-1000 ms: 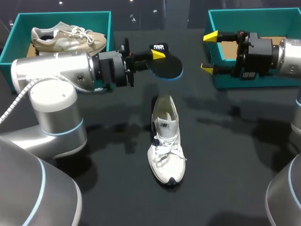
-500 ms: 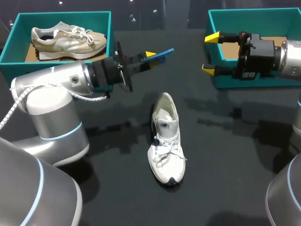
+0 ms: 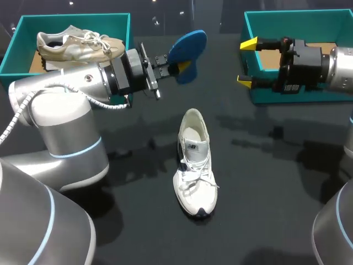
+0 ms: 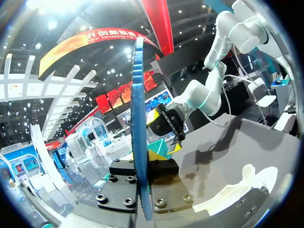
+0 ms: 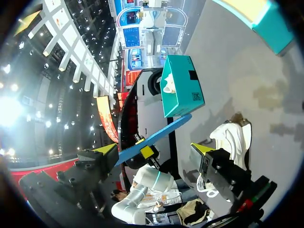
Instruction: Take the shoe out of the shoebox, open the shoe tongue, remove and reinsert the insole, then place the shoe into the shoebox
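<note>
A white shoe (image 3: 193,160) lies on the black table, toe towards me, its opening bare; it also shows in the left wrist view (image 4: 242,183) and the right wrist view (image 5: 232,135). My left gripper (image 3: 182,65) is shut on a blue insole (image 3: 187,44), held in the air beyond the shoe's heel and tilted upward. In the left wrist view the insole (image 4: 139,118) stands edge-on between the fingers. My right gripper (image 3: 246,61) hangs open and holds nothing, in front of the right teal shoebox (image 3: 265,98). From the right wrist view the insole (image 5: 156,135) lies ahead of my open right gripper (image 5: 153,147).
A second teal box (image 3: 16,44) at the back left holds a beige shoe (image 3: 80,44); it also appears ahead in the right wrist view (image 5: 178,85). The right shoebox shows a bare cardboard floor. My left arm's elbow (image 3: 60,132) stands left of the white shoe.
My left wrist has turned and risen, swinging the insole from flat, through edge-on, to tilted up and farther back. The right arm and the shoe have not moved.
</note>
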Available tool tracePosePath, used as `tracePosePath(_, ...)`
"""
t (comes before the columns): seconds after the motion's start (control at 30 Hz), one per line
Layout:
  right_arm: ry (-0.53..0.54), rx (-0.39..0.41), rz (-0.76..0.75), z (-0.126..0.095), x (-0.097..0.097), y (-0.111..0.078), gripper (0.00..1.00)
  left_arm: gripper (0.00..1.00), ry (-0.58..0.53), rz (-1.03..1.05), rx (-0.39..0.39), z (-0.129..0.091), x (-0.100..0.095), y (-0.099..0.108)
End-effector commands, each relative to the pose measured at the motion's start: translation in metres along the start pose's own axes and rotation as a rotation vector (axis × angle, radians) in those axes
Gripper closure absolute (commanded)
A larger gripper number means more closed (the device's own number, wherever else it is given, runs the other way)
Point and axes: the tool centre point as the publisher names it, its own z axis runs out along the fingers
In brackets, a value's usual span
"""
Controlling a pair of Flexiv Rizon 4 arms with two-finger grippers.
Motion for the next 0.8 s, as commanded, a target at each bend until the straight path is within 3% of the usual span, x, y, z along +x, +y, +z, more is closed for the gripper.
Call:
tracePosePath(0.03,-0.002,-0.001,0.0,0.001,0.0,0.0,0.0,1.0,0.054,-0.047,-0.093,-0.003,-0.002,-0.009)
tracePosePath(0.47,-0.002,-0.001,0.0,0.001,0.0,0.0,0.0,1.0,0.131,-0.422,-0.201,-0.015,0.013,-0.013)
tracePosePath(0.8,-0.002,-0.001,0.0,0.001,0.0,0.0,0.0,1.0,0.175,-0.663,-0.24,-0.02,0.021,-0.017)
